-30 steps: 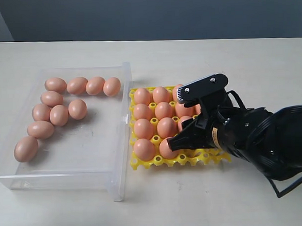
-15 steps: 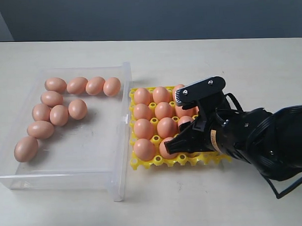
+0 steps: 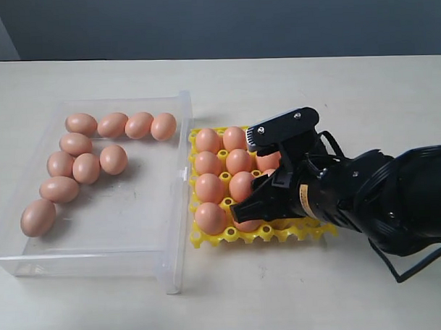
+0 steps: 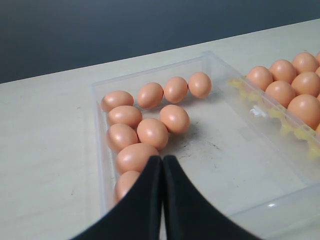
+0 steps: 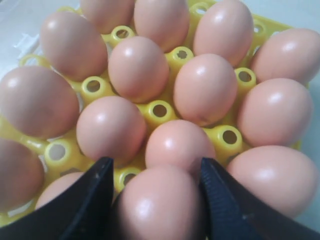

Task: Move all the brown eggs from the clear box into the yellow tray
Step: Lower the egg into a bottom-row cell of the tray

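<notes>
Brown egg (image 5: pixel 156 210) held in the right claw (image 5: pixel 155 165).

Pinkish-brown eggs (image 3: pixel 113 159), bright yellow tray (image 3: pixel 216 240), colourless transparent box (image 3: pixel 101 265), beige table (image 3: pixel 348 95).

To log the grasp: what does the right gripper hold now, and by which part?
A brown egg, pinched at its two sides by the right gripper.
</notes>
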You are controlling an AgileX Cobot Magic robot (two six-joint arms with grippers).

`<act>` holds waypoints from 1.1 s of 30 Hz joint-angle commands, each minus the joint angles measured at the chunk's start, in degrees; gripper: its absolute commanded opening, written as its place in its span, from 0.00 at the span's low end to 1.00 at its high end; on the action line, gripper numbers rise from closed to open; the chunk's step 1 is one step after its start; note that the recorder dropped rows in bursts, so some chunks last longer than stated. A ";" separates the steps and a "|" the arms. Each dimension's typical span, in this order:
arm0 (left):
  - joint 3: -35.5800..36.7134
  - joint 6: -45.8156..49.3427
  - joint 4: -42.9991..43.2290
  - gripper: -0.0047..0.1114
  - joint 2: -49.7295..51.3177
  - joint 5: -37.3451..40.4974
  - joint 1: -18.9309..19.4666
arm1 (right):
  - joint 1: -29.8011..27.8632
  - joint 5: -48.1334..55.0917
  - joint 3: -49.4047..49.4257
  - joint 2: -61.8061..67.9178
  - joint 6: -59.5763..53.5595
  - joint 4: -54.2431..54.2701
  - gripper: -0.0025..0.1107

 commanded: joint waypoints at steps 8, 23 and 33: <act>0.23 -0.15 0.00 0.04 -0.28 -0.59 -0.07 | -0.24 0.41 -0.28 0.05 -0.68 -0.21 0.34; 0.23 -0.15 0.00 0.04 -0.28 -0.59 -0.07 | -0.24 0.48 -0.28 0.05 -1.89 -0.21 0.34; 0.23 -0.15 0.00 0.04 -0.28 -0.59 -0.07 | -0.24 1.56 -0.28 0.05 -1.89 -0.21 0.59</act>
